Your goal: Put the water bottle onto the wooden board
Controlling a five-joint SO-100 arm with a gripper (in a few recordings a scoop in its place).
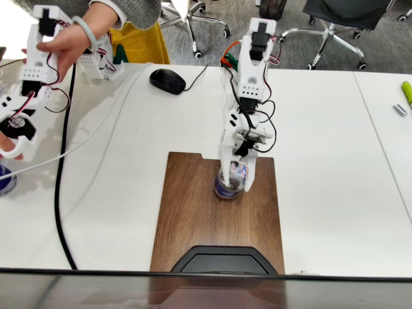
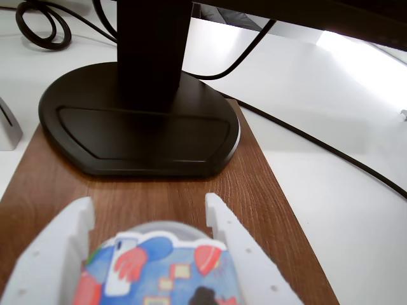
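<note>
From here I see a white table (image 1: 322, 161) under bright, even light — it glares near the right edge in the wrist view. Beyond its far edge lies grey carpet (image 1: 212, 48), with two office chairs on castor bases — one (image 1: 193, 22) at centre, another (image 1: 335, 32) further right.

The white arm (image 1: 248, 84) is being held stretched forward and level at the wrist in the fixed view. The gripper (image 1: 233, 177) is being pointed forward, its two white fingers (image 2: 54, 254) being kept on either side of the water bottle (image 2: 156, 267) in the wrist view. The bottle is being released near its cap.
</note>
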